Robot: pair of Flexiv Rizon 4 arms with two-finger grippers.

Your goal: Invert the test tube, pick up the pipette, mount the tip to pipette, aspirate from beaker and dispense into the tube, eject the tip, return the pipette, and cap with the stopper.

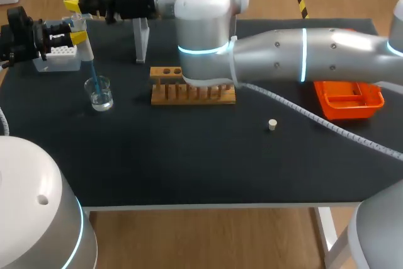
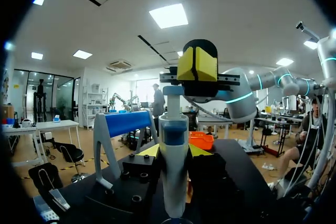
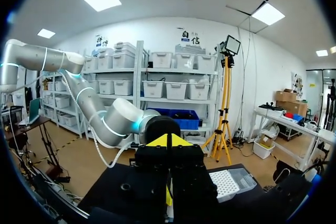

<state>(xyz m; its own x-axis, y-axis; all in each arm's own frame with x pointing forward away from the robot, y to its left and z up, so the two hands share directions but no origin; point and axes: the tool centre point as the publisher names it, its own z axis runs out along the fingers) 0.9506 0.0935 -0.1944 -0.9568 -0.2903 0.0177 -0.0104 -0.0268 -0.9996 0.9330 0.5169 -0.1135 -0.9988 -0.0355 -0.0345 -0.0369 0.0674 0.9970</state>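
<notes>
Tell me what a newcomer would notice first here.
The pipette, held by the left gripper at the table's far left, dips its blue tip into the beaker. The right gripper, shut, sits just above the pipette's top, its arm stretched across. An orange tray sits at the right.

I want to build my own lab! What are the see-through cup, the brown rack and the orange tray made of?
Clear round beaker: probably glass, maybe plastic; shiny and see-through. Brown slotted rack: looks like bare wood; dull, tan. Shallow orange tray: likely plastic; smooth, evenly bright.
</notes>
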